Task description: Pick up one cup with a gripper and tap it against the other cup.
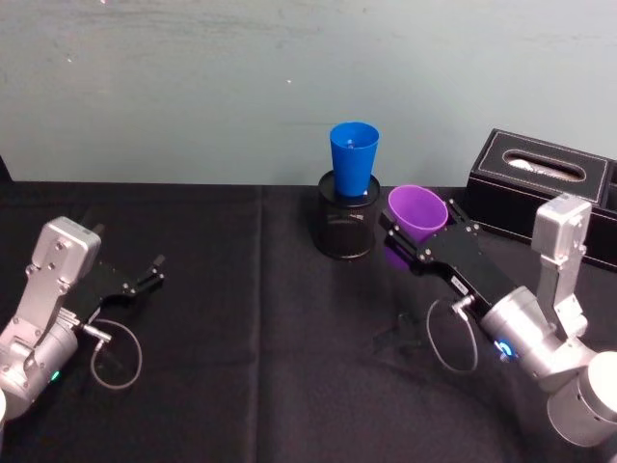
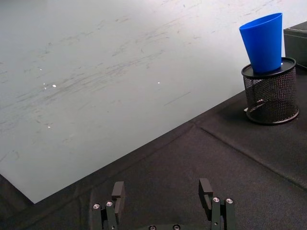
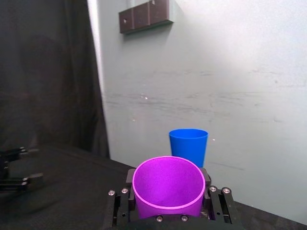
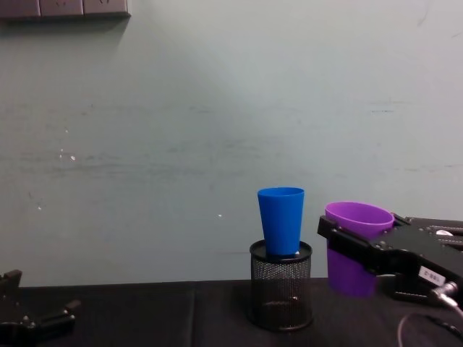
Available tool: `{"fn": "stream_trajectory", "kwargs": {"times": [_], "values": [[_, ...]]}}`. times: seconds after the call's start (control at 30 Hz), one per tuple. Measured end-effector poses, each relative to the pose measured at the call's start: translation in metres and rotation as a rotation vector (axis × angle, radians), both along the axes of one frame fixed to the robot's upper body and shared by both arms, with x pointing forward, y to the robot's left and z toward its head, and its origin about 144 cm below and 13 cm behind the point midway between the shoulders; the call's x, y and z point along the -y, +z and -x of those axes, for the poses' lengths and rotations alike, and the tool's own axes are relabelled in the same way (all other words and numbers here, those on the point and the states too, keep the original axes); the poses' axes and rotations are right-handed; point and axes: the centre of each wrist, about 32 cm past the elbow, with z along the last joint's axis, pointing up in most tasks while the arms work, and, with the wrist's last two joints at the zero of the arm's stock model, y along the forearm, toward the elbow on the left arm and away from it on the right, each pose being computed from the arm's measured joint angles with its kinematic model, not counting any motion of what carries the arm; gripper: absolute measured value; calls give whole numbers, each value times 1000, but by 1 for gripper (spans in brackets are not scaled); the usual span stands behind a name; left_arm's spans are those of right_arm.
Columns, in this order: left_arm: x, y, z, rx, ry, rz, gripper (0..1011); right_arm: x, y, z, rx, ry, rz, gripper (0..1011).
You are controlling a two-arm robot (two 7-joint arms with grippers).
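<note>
My right gripper (image 1: 415, 234) is shut on the purple cup (image 1: 416, 212) and holds it upright above the black tablecloth. The jaws clamp the cup's sides just below its wide rim (image 3: 168, 184). The blue cup (image 1: 353, 159) stands upright on top of a black mesh holder (image 1: 345, 227), just left of the purple cup. In the chest view a narrow gap separates the purple cup (image 4: 354, 249) from the blue cup (image 4: 282, 220). My left gripper (image 1: 149, 270) rests open and idle at the table's left side, with nothing between its fingers (image 2: 118, 190).
A black tissue box (image 1: 540, 178) stands at the back right, behind my right arm. The pale wall runs close behind the mesh holder (image 4: 281, 285). Black tablecloth (image 1: 241, 328) covers the table between the two arms.
</note>
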Motion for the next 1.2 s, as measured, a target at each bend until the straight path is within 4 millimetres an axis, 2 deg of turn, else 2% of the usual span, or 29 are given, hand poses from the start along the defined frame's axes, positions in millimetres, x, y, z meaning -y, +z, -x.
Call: {"fn": "stream_trajectory", "kwargs": {"times": [0.53,1.2], "values": [[0,0,0,0,0,0,1011,-12,3,-30,-2,-50,-15,752],[0,0,0,0,0,0,1011,-26,17,-52,-12,-63,-24,752]]}}
